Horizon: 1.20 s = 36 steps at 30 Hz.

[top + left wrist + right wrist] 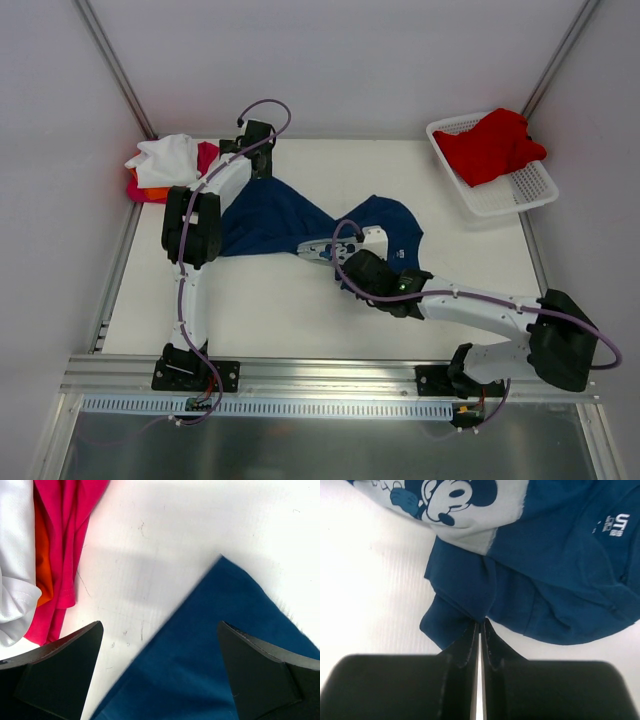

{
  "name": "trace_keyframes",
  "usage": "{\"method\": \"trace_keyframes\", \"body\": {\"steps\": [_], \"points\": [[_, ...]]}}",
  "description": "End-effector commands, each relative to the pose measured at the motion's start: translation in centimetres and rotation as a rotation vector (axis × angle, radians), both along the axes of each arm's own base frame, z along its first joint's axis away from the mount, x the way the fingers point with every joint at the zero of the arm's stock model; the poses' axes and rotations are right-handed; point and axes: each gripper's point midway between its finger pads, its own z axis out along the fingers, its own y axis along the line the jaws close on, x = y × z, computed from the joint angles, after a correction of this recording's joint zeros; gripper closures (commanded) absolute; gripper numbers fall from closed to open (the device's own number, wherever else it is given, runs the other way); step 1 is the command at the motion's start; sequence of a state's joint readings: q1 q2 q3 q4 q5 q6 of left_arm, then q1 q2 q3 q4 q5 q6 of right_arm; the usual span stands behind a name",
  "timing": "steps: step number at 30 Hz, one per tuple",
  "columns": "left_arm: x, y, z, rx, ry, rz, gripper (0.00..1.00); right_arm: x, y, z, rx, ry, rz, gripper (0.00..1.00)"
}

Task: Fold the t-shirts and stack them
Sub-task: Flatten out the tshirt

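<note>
Red t-shirt (492, 145) in basket (522, 192), navy t-shirt (270, 215) outside

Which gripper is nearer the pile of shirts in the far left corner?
Left. The left gripper hangs open just beside the pile; the right gripper is mid-table, shut on the navy shirt.

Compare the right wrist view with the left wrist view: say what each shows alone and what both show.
Right wrist only: the cartoon print, a small white logo, and the right gripper shut on the navy t-shirt. Left wrist only: magenta t-shirt, orange t-shirt, white t-shirt, open left gripper. Both: navy t-shirt, white table.
</note>
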State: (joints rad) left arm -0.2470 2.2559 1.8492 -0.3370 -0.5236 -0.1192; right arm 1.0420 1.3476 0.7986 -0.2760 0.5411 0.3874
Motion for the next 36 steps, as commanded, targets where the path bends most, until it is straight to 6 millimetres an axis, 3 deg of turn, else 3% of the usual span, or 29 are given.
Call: {"method": "trace_keyframes", "body": {"steps": [1,6,14,26,27,28,30,31,36], "points": [[1.1,0.1,2.4,-0.014,-0.042,-0.004,0.01,-1.1,-2.9,1.1,-0.006,-0.032,-0.085,1.0],[1.3,-0.5,0.9,-0.021,0.035,-0.039,0.01,-1.2,-3.6,2.0,-0.005,-0.055,-0.096,1.0],[0.3,-1.8,-0.6,-0.059,0.13,-0.115,0.01,-0.6,-1.9,1.4,-0.023,-0.036,-0.066,1.0],[-3.9,-0.6,-3.4,-0.036,0.305,-0.067,0.01,-0.3,-0.8,1.0,-0.029,-0.025,-0.046,1.0],[-3.4,-0.5,-3.0,-0.026,0.297,-0.062,0.01,-0.3,-0.7,1.0,-0.027,-0.023,-0.044,1.0],[-3.5,-0.3,-4.2,-0.009,0.334,-0.059,0.01,-0.3,-0.6,0.9,-0.024,-0.021,-0.041,1.0],[-3.5,-0.1,-4.2,-0.004,0.371,-0.058,0.01,-0.4,-0.5,0.8,-0.023,-0.014,-0.037,1.0],[-3.7,-0.1,-5.3,0.003,0.4,-0.06,0.01,-0.5,-0.6,0.7,-0.023,-0.012,-0.039,1.0],[-3.7,0.6,-5.9,0.04,0.431,-0.047,0.01,-1.0,-1.1,1.0,-0.019,-0.01,-0.041,1.0]]}}
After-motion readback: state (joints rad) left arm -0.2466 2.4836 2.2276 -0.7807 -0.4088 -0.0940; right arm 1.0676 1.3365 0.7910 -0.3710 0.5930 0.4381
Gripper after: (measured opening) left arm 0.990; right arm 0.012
